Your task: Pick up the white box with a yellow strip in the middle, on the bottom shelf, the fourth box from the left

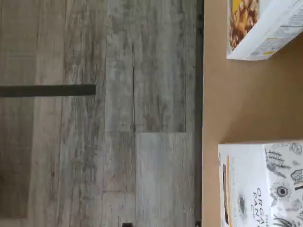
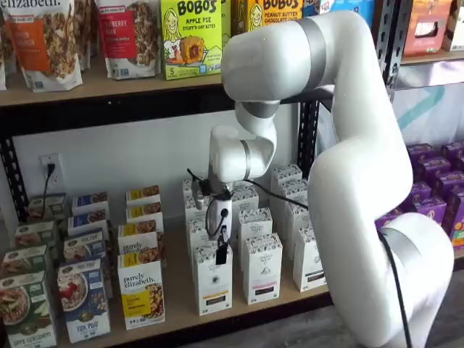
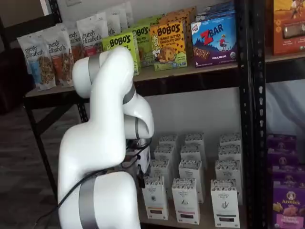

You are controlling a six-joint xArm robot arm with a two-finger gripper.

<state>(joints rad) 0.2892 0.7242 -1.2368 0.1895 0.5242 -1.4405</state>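
The white box (image 2: 212,288) with a thin yellow strip stands at the front of its row on the bottom shelf (image 2: 174,308), between the purely elizabeth box (image 2: 141,291) and a same-shaped carton with a pink strip (image 2: 262,270). The gripper (image 2: 221,250) hangs in front of the white box's top band. Only a white body and a dark finger piece show, but the gripper is open. In the wrist view the white box (image 1: 258,187) lies on the tan shelf board (image 1: 246,104). In a shelf view the arm partly hides the gripper (image 3: 142,177) beside the white box (image 3: 155,199).
More white cartons (image 2: 286,190) stand in rows behind and right. Cereal boxes (image 2: 83,299) fill the shelf's left. The purely elizabeth box (image 1: 265,28) shows in the wrist view past the shelf's black front rail (image 1: 200,113) and the grey wood floor (image 1: 94,142). The upper shelf (image 2: 109,87) carries bags and Bobo's boxes.
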